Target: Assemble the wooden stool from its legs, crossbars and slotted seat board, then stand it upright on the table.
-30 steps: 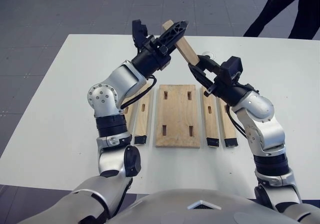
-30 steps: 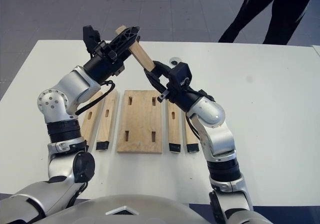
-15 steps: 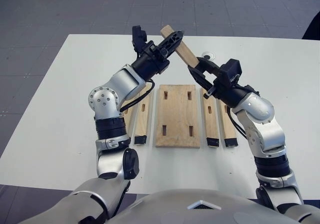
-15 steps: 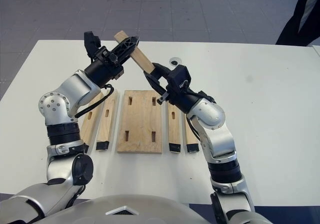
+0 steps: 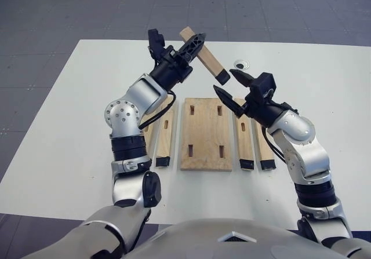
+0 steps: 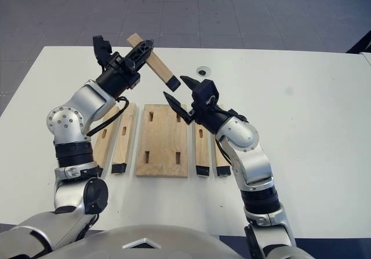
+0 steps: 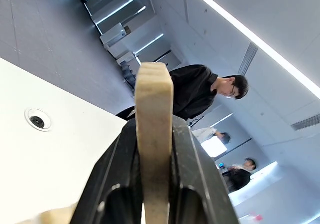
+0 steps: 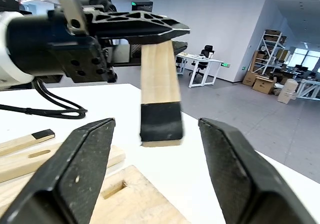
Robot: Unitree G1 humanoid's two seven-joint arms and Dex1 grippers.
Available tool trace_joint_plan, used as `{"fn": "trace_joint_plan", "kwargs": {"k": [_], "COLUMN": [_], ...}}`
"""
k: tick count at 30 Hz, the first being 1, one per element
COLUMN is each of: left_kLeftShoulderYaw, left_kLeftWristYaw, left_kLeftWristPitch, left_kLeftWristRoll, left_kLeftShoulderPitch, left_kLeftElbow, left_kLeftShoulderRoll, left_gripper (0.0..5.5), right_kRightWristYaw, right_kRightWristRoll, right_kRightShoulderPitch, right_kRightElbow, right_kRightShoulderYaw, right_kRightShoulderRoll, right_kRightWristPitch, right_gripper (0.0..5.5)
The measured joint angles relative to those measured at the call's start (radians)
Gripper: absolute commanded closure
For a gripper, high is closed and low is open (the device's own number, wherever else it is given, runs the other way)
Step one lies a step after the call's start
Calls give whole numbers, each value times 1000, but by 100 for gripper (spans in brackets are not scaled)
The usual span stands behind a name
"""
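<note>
**Q:** Left eye view: status and hazard?
**A:** The left gripper (image 5: 197, 40) is clamped on the upper end of a black-capped wooden piece (image 5: 210, 62), which is held tilted in the air above the far end of the seat board (image 5: 204, 134). The right gripper (image 5: 224, 80) is spread wide just below the capped end and does not touch it. Hazard: with only one end gripped, the piece may pivot or slip. A drop would probably land on the board or the slotted legs (image 5: 244, 137) beside it and scatter them.

**Q:** Right eye view: clearance?
**A:** The grippers stand close together above the board, so a misjudged closing move could knock one against the other. The table (image 6: 313, 126) offers open room on the robot's right. Its far edge lies near, behind the cable grommet (image 6: 202, 70).

**Q:** Left wrist view?
**A:** Both fingers (image 7: 117, 184) press flat on the piece's faces, and the grip appears centred.

**Q:** Right wrist view?
**A:** The black cap (image 8: 160, 121) hangs between the parted pads (image 8: 80, 169), clear of both. Closing on the cap alone risks a slippery hold.
</note>
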Motion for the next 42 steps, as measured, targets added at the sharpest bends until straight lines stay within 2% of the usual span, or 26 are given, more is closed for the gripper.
{"fn": "trace_joint_plan", "kwargs": {"k": [4, 8, 10, 12, 14, 20, 42], "left_kLeftShoulderYaw": [-6, 37, 35, -25, -60, -89, -141], "left_kLeftWristYaw": [-4, 70, 112, 129, 129, 104, 49], "left_kLeftWristPitch": [-91, -190, -226, -287, -360, -487, -569], "left_kLeftWristRoll": [186, 377, 448, 556, 650, 764, 814], "left_kLeftShoulderPitch": [85, 264, 432, 624, 703, 732, 735], "left_kLeftElbow": [-81, -338, -474, -554, -567, -541, -435], "left_kLeftShoulderRoll": [125, 235, 219, 183, 181, 172, 96], "left_gripper": [508, 508, 508, 508, 508, 508, 508], "right_kRightWristYaw": [-19, -66, -96, -136, -173, -196, -175], "right_kRightWristRoll": [30, 0, -23, -52, -68, -99, -126], "right_kRightShoulderPitch": [34, 71, 105, 138, 179, 246, 238], "right_kRightElbow": [-6, -3, 9, 9, -4, -29, -29], "right_kRightShoulderYaw": [-77, -93, -93, -96, -109, -106, -85], "right_kRightShoulderRoll": [-19, -28, -26, -23, -12, -6, -7], "right_kRightWristPitch": [57, 71, 71, 70, 70, 70, 70], "right_gripper": [248, 248, 248, 248, 248, 248, 248]}}
